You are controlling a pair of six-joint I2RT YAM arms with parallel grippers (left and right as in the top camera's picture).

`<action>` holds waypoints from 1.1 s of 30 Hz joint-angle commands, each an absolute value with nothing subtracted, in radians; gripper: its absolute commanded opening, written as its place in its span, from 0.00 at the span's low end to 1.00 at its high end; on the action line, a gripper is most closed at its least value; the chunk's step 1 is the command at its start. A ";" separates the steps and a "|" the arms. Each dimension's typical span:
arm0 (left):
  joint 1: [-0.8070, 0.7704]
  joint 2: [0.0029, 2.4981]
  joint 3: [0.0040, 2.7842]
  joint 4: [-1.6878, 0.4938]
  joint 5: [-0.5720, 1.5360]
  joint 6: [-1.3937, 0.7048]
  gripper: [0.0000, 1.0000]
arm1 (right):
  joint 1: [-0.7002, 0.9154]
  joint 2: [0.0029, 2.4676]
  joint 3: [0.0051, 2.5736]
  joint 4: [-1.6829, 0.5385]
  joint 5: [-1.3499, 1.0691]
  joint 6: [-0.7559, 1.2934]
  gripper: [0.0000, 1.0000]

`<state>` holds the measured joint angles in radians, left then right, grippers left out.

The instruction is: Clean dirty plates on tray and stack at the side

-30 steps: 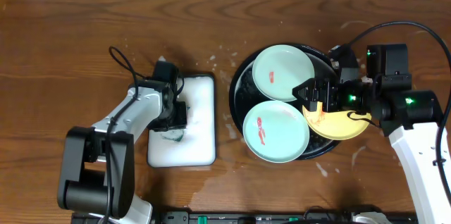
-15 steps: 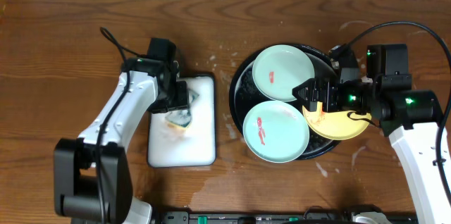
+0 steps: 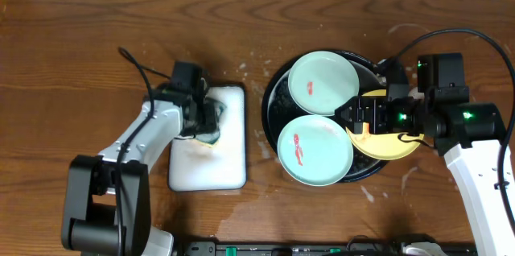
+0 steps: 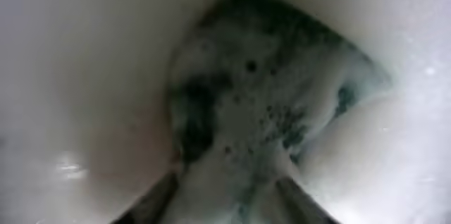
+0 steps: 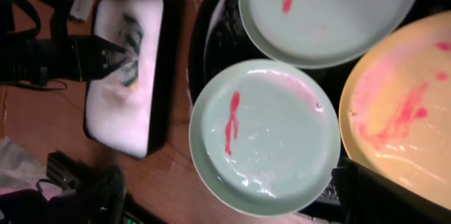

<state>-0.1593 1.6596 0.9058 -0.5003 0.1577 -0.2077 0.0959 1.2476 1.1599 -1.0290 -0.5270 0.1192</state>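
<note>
Tipping is the main worry: the yellow plate [image 5: 402, 104], smeared with red sauce, sits at the right side of the black tray [image 3: 272, 103] and reaches out past its rim. The right jaws are open above its inner edge, and a wet, thin rim could slide out of a pinch. If it does, the plate would likely drop against the lower mint-green plate [image 3: 315, 150] just beside it. The upper mint-green plate [image 3: 323, 84] lies near both, leaving little room for a swing. Left of the tray, the left jaws are pinched on a lathered sponge [image 4: 261, 104] down in the white foam-filled dish [image 3: 217, 171]. Carried across, that sponge could drip suds and make every rim slicker. The bench [image 3: 72, 39] is dark wood, flecked with white splashes around tray and dish. Only a pale strip shows beyond its far edge.
</note>
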 commanded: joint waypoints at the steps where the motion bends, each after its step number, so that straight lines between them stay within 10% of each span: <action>1: -0.164 1.668 0.865 -0.488 0.146 -0.202 0.08 | 0.107 1.235 1.175 -1.051 -0.520 0.097 0.89; 10: -0.164 1.614 1.047 -0.761 0.146 -0.204 0.08 | 0.167 1.237 1.077 -1.076 -0.359 0.172 0.56; 30: -0.215 1.370 1.265 -1.071 0.284 -0.204 0.07 | 0.185 1.572 0.791 -0.685 -0.219 0.272 0.39; 33: -0.254 1.373 1.265 -1.076 0.284 -0.204 0.07 | 0.185 1.628 0.791 -0.630 -0.247 0.273 0.20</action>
<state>-0.2211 1.3781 1.2499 -1.0710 0.2638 -0.2058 0.1764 1.5879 0.7971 -0.6556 -0.2428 0.2710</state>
